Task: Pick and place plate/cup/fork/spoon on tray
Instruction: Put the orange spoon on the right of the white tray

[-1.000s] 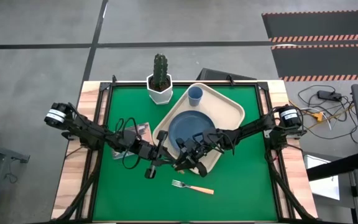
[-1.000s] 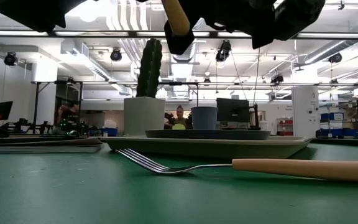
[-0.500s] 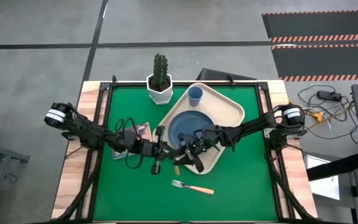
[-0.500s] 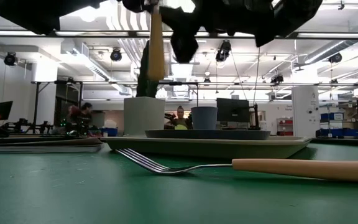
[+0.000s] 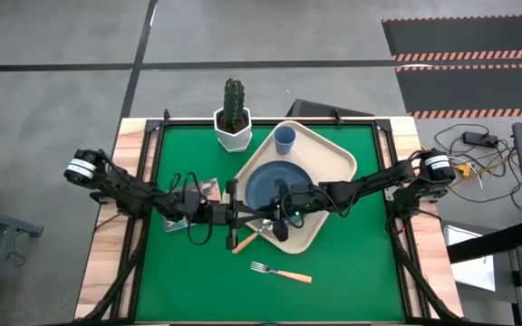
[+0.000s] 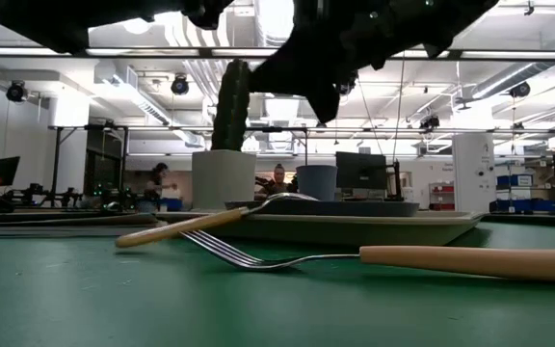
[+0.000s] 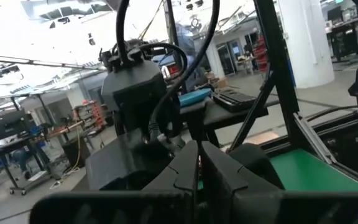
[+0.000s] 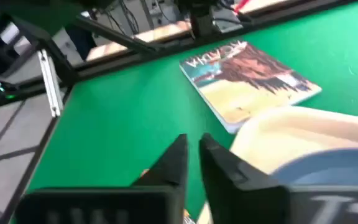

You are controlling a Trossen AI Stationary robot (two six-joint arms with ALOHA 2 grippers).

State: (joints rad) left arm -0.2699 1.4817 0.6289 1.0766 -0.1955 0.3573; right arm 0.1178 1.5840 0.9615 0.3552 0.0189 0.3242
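The spoon (image 5: 247,238) lies free: its silver bowl (image 6: 285,200) rests on the near left rim of the cream tray (image 5: 338,156) and its orange-tan handle end (image 6: 128,240) rests on the green mat. The dark blue plate (image 5: 275,181) and the blue cup (image 5: 285,138) sit on the tray. The fork (image 5: 281,272) lies on the mat near the front edge. My right gripper (image 5: 280,215) hovers over the tray's near left part, just above the spoon's bowl, with a narrow gap between its fingers. My left gripper (image 5: 231,215) is shut and empty, over the tray's near left rim.
A cactus in a white faceted pot (image 5: 233,127) stands at the far edge. A small picture card (image 5: 208,188) lies on the mat left of the tray, under my left arm. Green mat lies open on the near left and near right.
The spoon hung handle down from my right gripper above the mat. It now lies tilted, its bowl on the tray's rim and its handle end on the mat. My right gripper has let go and moved toward the far edge over the tray. My left gripper has moved toward the far edge.
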